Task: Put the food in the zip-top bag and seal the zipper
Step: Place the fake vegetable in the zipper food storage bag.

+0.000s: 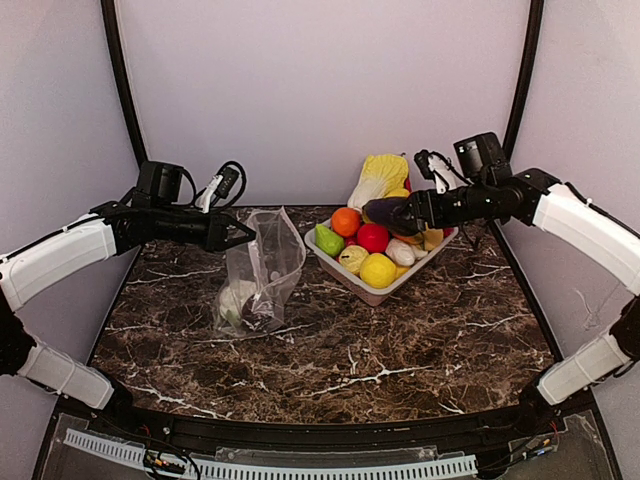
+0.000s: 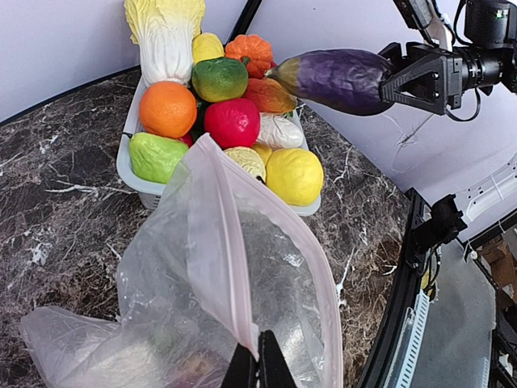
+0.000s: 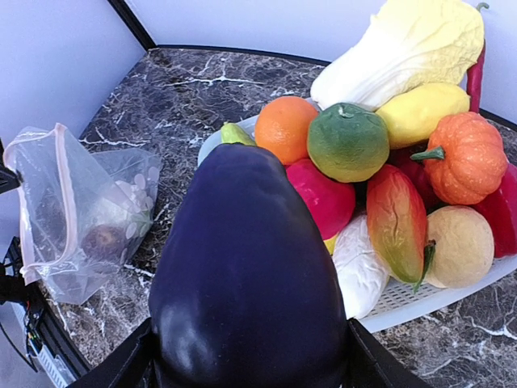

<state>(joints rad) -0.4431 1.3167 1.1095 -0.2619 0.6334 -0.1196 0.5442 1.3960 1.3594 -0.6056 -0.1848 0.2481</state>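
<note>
The clear dotted zip-top bag point(image 1: 262, 270) stands on the table, held up by my left gripper point(image 1: 245, 232). In the left wrist view that gripper point(image 2: 258, 360) is shut on the pink zipper point(image 2: 224, 250), and the mouth gapes open. A white cauliflower point(image 1: 236, 298) and a dark purple round piece point(image 3: 103, 241) lie inside the bag point(image 3: 73, 210). My right gripper point(image 1: 405, 213) is shut on a dark purple eggplant point(image 3: 246, 275), held above the tray's back right part, right of the bag. A yellow lemon point(image 1: 378, 270) lies in the tray.
A pale rectangular tray point(image 1: 375, 295) at the back right holds several toy foods: an orange point(image 2: 167, 108), a red fruit point(image 2: 233, 122), a green pear point(image 2: 156, 156), a cabbage point(image 1: 380, 175) and a small pumpkin point(image 3: 464, 158). The enclosure walls stand close behind.
</note>
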